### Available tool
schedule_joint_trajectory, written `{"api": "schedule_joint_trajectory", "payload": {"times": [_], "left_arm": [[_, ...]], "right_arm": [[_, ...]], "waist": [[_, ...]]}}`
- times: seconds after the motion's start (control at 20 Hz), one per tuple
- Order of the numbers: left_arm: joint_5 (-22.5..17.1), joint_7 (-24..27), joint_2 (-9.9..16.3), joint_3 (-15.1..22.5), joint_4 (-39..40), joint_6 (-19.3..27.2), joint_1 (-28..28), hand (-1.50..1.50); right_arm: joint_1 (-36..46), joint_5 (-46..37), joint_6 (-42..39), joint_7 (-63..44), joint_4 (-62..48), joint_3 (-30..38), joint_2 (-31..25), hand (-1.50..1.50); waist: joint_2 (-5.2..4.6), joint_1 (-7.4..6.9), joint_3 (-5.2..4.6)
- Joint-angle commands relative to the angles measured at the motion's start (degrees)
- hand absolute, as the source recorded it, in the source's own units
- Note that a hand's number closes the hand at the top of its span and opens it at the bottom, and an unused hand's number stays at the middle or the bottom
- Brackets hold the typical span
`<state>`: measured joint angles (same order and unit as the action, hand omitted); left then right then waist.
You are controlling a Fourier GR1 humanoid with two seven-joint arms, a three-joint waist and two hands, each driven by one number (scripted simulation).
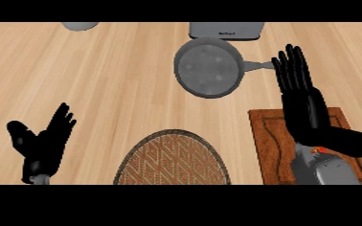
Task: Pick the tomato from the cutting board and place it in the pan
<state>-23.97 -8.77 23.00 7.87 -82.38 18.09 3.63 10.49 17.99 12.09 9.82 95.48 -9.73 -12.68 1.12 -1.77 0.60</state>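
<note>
The grey pan [209, 69] lies at the upper middle of the counter, its handle pointing right. The brown wooden cutting board [269, 141] sits at the lower right. My right hand [305, 109] is above the board, open, with straight fingers reaching up beside the pan's handle. The hand and forearm cover most of the board. No whole tomato shows; only a small red sliver [316, 150] peeks out by the wrist. My left hand [47, 141] rests open at the lower left, fingers up, holding nothing.
A round woven mat [172, 160] lies at the bottom centre, between the two arms. A grey appliance [226, 30] stands behind the pan at the top edge. Another grey object [80, 26] shows at the top left.
</note>
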Motion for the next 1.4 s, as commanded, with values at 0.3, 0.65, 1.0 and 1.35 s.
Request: {"api": "schedule_joint_trajectory", "payload": {"times": [0.3,0.65,1.0,1.35], "left_arm": [[7.8,4.2,5.4,6.1,-7.4,-6.4,-8.1,0.0],[13.1,-0.5,3.2,12.0,-10.7,-6.5,-12.1,0.0],[12.2,0.1,4.2,9.4,-9.7,-10.2,-12.0,0.0],[12.1,1.5,3.2,8.6,-8.6,-11.1,-12.5,0.0]], "right_arm": [[-4.5,-15.1,-9.6,-11.8,-17.0,-0.1,-28.3,-1.5],[-7.0,-15.2,-5.6,6.0,-37.6,7.1,-23.2,-1.5],[-2.9,-24.5,-15.8,-7.9,-32.3,-1.4,-33.3,-1.5],[4.2,-30.2,-31.5,-20.9,-29.7,-9.7,-39.4,-1.5]], "waist": [[-3.0,2.69,-2.11],[-1.31,1.65,-0.44],[-1.07,1.14,-0.7],[-1.29,-0.15,-0.74]]}}
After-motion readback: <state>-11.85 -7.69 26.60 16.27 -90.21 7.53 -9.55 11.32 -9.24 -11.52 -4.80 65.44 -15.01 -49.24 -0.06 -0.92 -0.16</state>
